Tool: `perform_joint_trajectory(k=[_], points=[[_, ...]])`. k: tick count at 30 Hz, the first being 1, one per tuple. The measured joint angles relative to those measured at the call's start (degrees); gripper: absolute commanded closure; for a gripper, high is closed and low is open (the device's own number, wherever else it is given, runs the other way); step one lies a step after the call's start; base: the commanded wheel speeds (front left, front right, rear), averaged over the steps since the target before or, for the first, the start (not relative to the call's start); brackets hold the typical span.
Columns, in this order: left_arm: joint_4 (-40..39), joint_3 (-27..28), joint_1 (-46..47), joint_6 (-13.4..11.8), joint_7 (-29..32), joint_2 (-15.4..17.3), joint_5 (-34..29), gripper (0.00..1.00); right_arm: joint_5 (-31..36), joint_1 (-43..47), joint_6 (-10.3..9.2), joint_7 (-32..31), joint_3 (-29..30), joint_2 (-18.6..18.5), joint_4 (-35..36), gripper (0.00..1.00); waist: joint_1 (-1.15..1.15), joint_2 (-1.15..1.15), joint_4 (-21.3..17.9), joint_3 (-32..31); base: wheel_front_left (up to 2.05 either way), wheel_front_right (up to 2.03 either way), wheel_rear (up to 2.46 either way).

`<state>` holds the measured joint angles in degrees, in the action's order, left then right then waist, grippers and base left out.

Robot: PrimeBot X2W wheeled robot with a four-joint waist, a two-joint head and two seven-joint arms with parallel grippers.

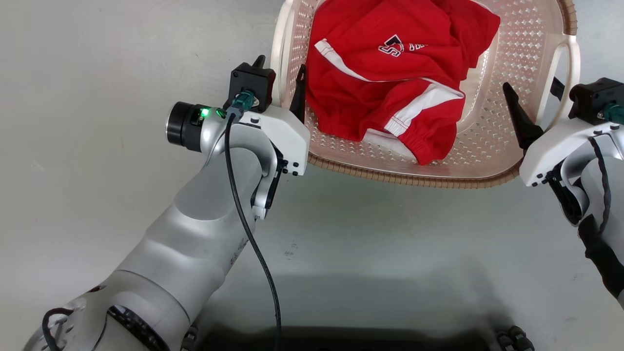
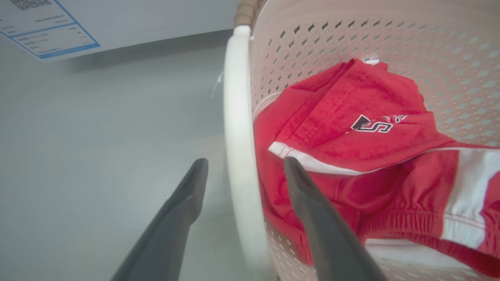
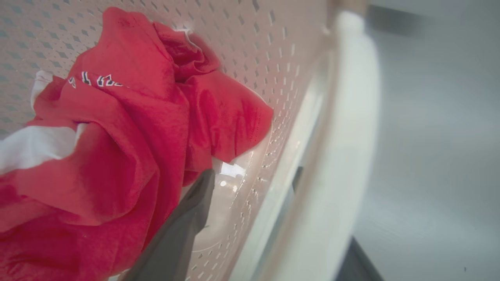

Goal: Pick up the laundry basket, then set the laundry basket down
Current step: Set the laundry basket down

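Laundry basket [image 1: 512,58] sat on the grey floor [image 1: 97,73], holding a red garment [image 1: 390,73]; left end effector [image 1: 280,68] and right end effector [image 1: 530,85] each straddled a white handle [image 2: 238,117], fingers spread, gripping nothing.

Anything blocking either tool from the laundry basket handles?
Nothing visible. Left tool stands open astride the white left handle, right tool open astride the right handle of the laundry basket. The red garment lies inside beside the inner fingers, not between finger and handle.
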<state>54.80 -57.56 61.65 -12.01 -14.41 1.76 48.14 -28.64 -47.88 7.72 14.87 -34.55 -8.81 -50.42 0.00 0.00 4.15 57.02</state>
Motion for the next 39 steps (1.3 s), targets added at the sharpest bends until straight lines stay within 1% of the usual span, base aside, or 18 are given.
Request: perform_joint_trajectory(k=[8, 24, 39], points=[[-0.09, -0.69, 0.01, -0.34, 0.00, 0.00, 0.89, 0.00, 1.87, 0.20, -0.01, -0.07, 1.33, 0.29, 0.91, 0.00, 0.00, 0.00, 0.03, -0.32, 0.00, 0.00, 0.00], [-0.25, -0.88, 0.00, -0.41, 0.00, 0.00, 1.43, 0.00, 2.48, 0.30, -0.01, -0.07, 2.25, 0.59, 0.91, 0.00, 0.00, 0.00, -0.05, -1.68, 0.00, 0.00, 0.00], [-0.14, 0.13, -0.68, -0.42, 0.00, 0.00, 1.30, 0.00, 3.01, 1.61, -0.01, -0.08, 5.68, 0.67, 1.33, 0.00, 0.00, 0.00, -0.18, -6.41, 0.00, 0.00, 0.00]])
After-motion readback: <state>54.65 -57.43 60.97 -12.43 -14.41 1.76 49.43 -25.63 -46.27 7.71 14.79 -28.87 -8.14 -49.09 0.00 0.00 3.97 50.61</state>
